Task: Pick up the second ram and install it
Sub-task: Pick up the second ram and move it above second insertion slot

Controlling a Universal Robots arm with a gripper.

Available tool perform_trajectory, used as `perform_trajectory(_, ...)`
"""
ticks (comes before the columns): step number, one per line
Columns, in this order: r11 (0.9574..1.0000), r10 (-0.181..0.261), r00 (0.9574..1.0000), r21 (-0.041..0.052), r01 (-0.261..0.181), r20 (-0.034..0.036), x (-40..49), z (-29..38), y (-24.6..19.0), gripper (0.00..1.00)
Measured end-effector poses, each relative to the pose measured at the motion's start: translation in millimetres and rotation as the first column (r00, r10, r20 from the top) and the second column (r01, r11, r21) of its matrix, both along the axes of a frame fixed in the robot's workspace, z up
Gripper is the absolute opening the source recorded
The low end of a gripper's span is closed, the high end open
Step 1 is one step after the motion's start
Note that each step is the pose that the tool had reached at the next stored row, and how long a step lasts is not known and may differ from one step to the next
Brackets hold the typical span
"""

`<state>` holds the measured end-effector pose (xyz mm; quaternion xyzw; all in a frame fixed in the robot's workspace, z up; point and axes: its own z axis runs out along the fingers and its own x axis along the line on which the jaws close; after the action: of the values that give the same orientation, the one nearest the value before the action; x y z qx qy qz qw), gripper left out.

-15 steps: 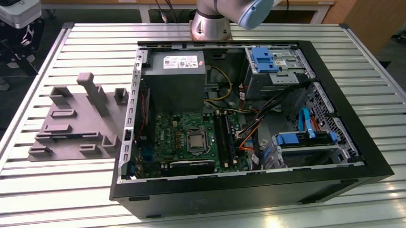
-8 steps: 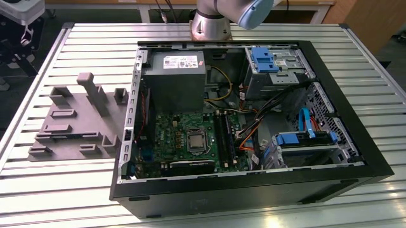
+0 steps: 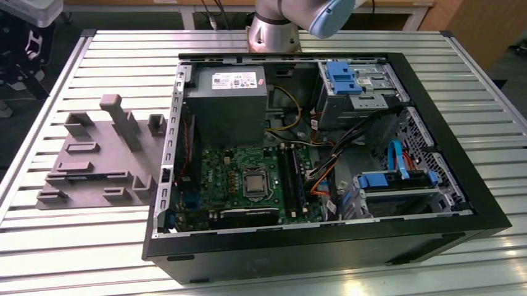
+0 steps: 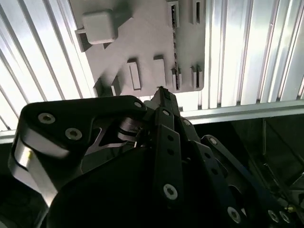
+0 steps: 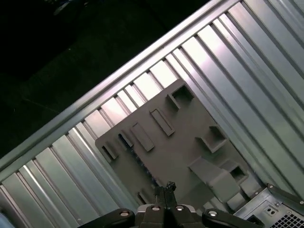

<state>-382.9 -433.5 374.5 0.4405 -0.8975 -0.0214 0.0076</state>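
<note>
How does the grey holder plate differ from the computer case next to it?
The grey holder plate is light grey; the computer case is black. The plate lies low and flat with small blocks standing up from it; the case is a deep box, open on top. The plate covers less of the slatted metal table than the case. Both rest on it, side by side.

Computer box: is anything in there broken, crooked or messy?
Nothing looks broken or spilled. The computer case lies on its side with the inside open. The orange cables loop loosely beside the green board, which looks like ordinary wiring. The grey holder sits flat on the slatted table.
</note>
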Motion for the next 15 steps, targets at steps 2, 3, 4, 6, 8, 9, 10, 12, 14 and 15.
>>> perform_trajectory(2,0.9994,0.036,0.9994,0.0001,-0.036,0.0001,0.0,-0.3,0.0,0.11)
perform_trajectory(3,0.9985,0.054,0.9985,0.0000,-0.054,-0.0001,0.0,-0.4,0.0,0.11)
perform_trajectory(4,0.9974,0.072,0.9974,0.0000,-0.072,0.0000,0.0,-0.5,0.0,0.11)
perform_trajectory(6,0.9940,0.109,0.9940,0.0001,-0.109,0.0001,0.0,-0.8,0.0,0.11)
perform_trajectory(8,0.9894,0.145,0.9894,0.0000,-0.145,0.0000,0.0,-1.1,0.0,0.11)
perform_trajectory(9,0.9867,0.163,0.9867,0.0000,-0.163,0.0000,0.0,-1.3,0.0,0.11)
perform_trajectory(10,0.9836,0.180,0.9836,0.0001,-0.180,0.0000,0.0,-1.5,0.0,0.11)
perform_trajectory(12,0.9761,0.217,0.9761,0.0000,-0.217,0.0000,0.0,-2.0,0.0,0.11)
perform_trajectory(14,0.9676,0.252,0.9676,0.0000,-0.252,-0.0002,0.0,-2.8,0.0,0.11)
perform_trajectory(15,0.9629,0.270,0.9629,0.0000,-0.270,-0.0001,0.0,-3.5,0.0,0.11)
